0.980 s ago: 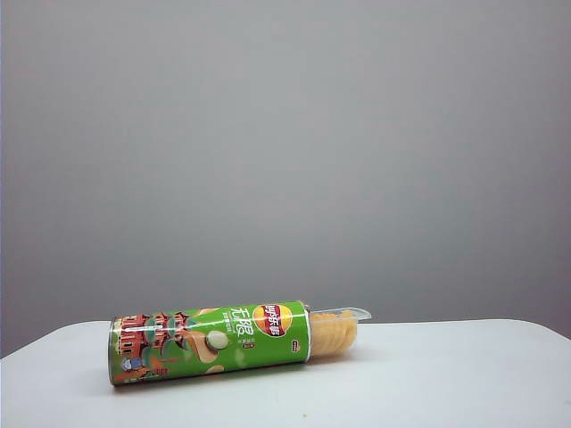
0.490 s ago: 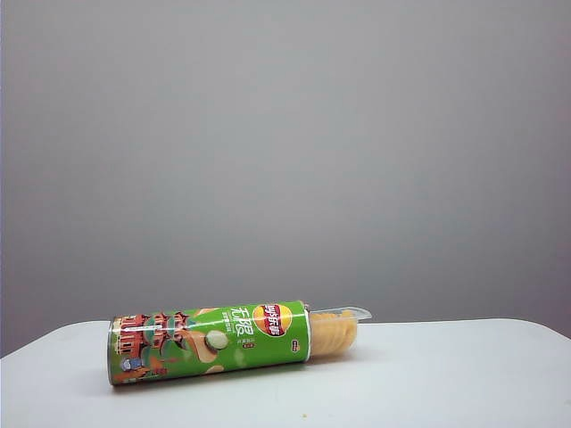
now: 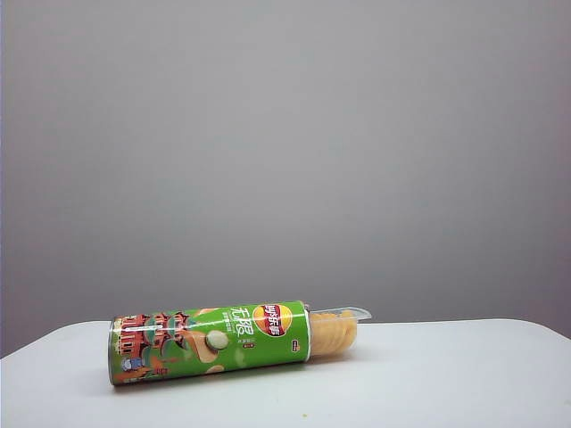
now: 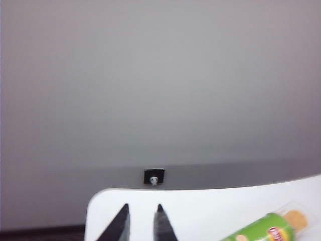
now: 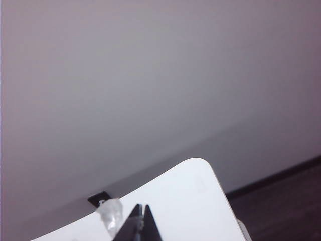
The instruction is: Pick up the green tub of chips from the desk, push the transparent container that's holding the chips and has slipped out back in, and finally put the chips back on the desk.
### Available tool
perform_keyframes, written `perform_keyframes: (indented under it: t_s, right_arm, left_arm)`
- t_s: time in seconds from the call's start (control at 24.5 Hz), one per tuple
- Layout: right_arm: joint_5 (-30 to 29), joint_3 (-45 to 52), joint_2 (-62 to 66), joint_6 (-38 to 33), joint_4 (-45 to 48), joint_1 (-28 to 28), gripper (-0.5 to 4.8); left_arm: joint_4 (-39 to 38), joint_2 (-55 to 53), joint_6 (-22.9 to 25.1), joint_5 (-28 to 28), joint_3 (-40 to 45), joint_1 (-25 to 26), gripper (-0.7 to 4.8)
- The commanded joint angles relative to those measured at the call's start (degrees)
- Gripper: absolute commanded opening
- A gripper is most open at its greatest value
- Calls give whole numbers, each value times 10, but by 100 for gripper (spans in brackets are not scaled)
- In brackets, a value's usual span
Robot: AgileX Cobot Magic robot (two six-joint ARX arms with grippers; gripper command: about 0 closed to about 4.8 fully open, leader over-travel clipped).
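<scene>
Exterior view, green tub of chips with red-yellow logo, left end effector slightly parted, right end effector closed

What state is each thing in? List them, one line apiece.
green tub of chips: lying on its side on the desk, unheld.
transparent container: partly slid out of the tub's right end.
left gripper: jaws slightly apart, empty, above the desk.
right gripper: jaws shut, empty.
</scene>
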State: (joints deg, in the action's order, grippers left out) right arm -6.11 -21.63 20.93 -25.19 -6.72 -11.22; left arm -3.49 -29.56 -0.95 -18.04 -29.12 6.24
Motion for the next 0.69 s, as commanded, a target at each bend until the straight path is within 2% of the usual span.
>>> perform_keyframes:
  t_s: [0.04, 0.12, 0.16, 0.2, 0.29, 0.33, 0.41, 0.45, 0.49, 0.53, 0.61, 0.65, 0.69]
  right_arm:
    - [-75, -72, 99, 11, 35, -44, -5]
    - [-76, -107, 143, 15, 71, -45, -5]
    - [-86, -130, 180, 15, 88, -45, -5]
    - [-115, -155, 222, 16, 93, -45, -5]
    - [-160, -186, 278, 16, 93, -45, -5]
    - [-185, -204, 311, 15, 86, -47, -5]
    - [-235, -232, 364, 14, 83, -50, -5]
    - [-260, -255, 404, 14, 84, -47, -5]
    - [-269, -269, 430, 17, 88, -40, -5]
    - [-278, -284, 460, 29, 93, -33, -5]
    - [-336, -316, 522, 69, 96, -35, -5]
    - [-400, -335, 561, 91, 97, -34, -5]
    - [-433, -346, 585, 98, 96, -34, -5]
  left_arm:
    - [4, -113, 116, -43, -67, 0, 91]
    - [3, -194, 151, -76, -110, 0, 117]
    - [4, -256, 162, -120, -139, -1, 157]
    - [2, -311, 170, -158, -163, -1, 162]
    - [-3, -366, 171, -170, -191, -2, 162]
    - [-6, -388, 172, -168, -203, -9, 162]
    - [-17, -429, 213, -164, -228, -29, 162]
    - [-24, -461, 277, -151, -245, -45, 178]
    - [-25, -476, 306, -136, -250, -57, 206]
    - [-24, -493, 336, -99, -253, -82, 261]
    - [-38, -523, 389, -48, -258, -124, 339]
    - [-49, -538, 416, -32, -259, -142, 345]
    - [-56, -547, 426, -29, -259, -150, 345]
